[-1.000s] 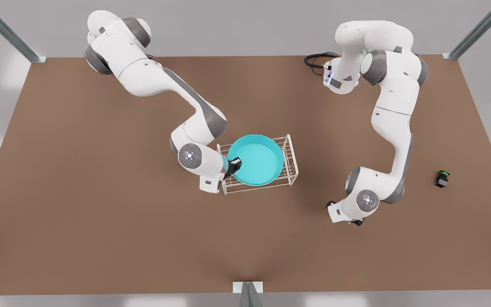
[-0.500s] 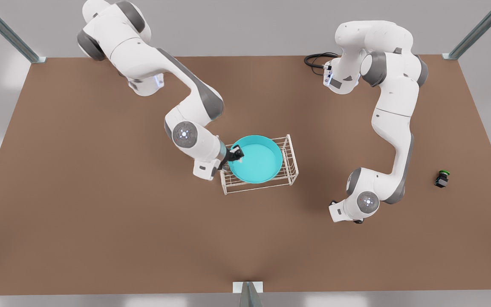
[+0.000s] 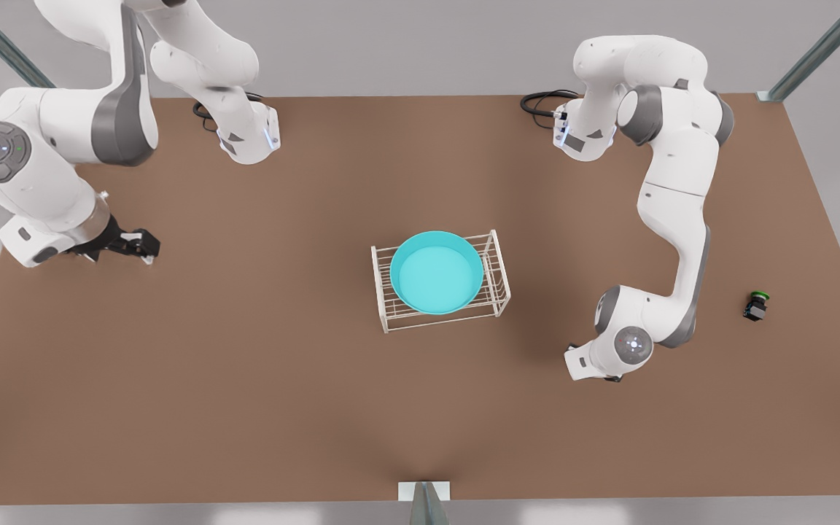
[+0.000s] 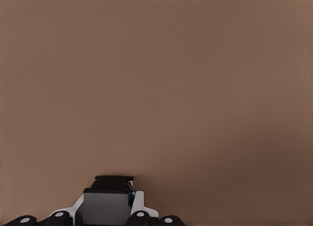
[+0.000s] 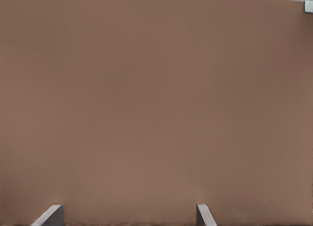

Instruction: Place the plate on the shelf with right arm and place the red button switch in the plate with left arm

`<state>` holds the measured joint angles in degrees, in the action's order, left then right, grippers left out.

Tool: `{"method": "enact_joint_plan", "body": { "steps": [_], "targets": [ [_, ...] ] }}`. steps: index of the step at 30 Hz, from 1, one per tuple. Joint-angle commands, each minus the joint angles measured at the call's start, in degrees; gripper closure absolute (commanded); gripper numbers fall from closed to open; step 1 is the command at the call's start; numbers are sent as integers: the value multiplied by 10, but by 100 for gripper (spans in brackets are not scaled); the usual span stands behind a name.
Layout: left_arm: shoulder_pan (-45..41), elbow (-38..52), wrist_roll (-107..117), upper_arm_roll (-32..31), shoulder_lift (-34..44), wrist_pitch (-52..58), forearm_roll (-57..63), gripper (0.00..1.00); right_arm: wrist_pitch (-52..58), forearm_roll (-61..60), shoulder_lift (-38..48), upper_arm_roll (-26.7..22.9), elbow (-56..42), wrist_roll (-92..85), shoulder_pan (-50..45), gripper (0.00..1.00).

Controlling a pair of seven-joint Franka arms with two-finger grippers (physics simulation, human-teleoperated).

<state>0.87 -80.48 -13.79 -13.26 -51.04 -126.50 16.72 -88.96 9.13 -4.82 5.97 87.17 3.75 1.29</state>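
Note:
The turquoise plate (image 3: pixel 438 273) lies flat on top of the white wire shelf (image 3: pixel 499 290) at the table's middle. My right gripper (image 3: pixel 144 246) hovers far off at the front view's left, open and holding nothing; in the right wrist view its gripper (image 5: pixel 128 217) frames bare table. My left arm's wrist (image 3: pixel 631 344) hangs low at the front view's right, with its gripper beneath it. In the left wrist view that left gripper (image 4: pixel 110 194) is shut around a small dark block, which I take for the red button switch (image 4: pixel 103 210); its red cap is hidden.
A green-capped switch (image 3: pixel 756 305) sits near the table edge at the front view's right. A black cable (image 3: pixel 540 102) coils by the far arm base. Brown tabletop (image 3: pixel 245 379) spreads wide around the shelf.
My right gripper has let go of the plate's rim and swung up and far away to the front view's left. The plate stays on the shelf. The left arm barely shifted.

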Motion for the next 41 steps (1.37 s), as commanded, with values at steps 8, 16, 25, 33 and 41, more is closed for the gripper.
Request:
{"method": "enact_joint_plan", "body": {
  "steps": [8,16,25,33,41],
  "targets": [
    [-46,-15,235,-2,146,209,-105,52,28,-19,10,-5,17,-88,2,0],
    [-224,-12,622,-2,250,299,-158,52,34,-29,12,-8,16,-91,2,0],
    [-288,-10,773,-4,190,136,-170,0,34,-36,11,-9,17,-91,3,0],
    [-153,26,277,82,355,441,-150,0,35,-39,13,-9,14,-89,2,0],
    [-140,67,154,97,362,555,-109,0,39,-39,19,-9,15,-88,2,0]
  ]
}}
